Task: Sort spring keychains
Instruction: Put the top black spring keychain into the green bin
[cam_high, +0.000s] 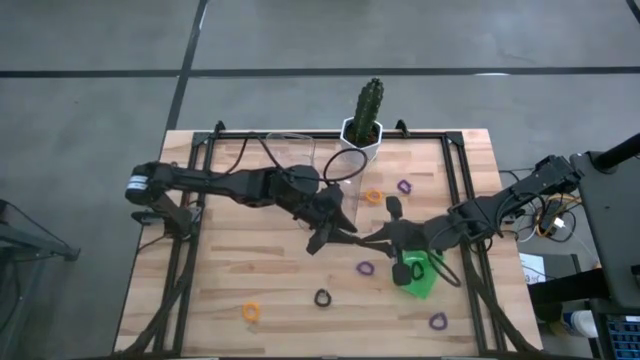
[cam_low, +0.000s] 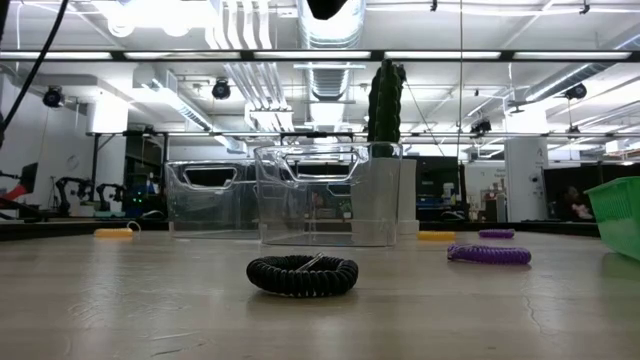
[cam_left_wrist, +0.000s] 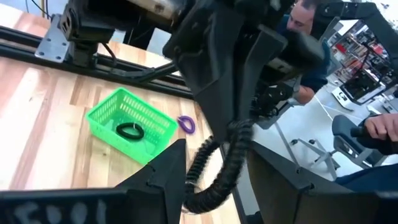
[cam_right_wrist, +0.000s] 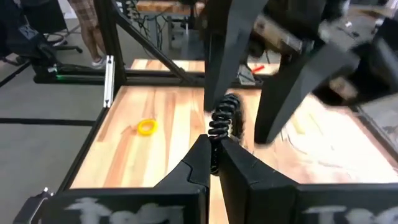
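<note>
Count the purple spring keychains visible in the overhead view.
3. Far purple keychain right of the cactus pot; middle purple keychain left of the green tray; near purple keychain by the front-right corner. Arms may hide more.

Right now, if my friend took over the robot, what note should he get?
Right claw: shut on a black keychain, mid-table.
Left claw: open, its fingers either side of that same keychain, so it looks like a hand-over.
Done: one black keychain lies in the green basket.
Left: six loose on the table: orange, purple, purple, black, orange, purple. Nothing shows in the clear trays.
</note>
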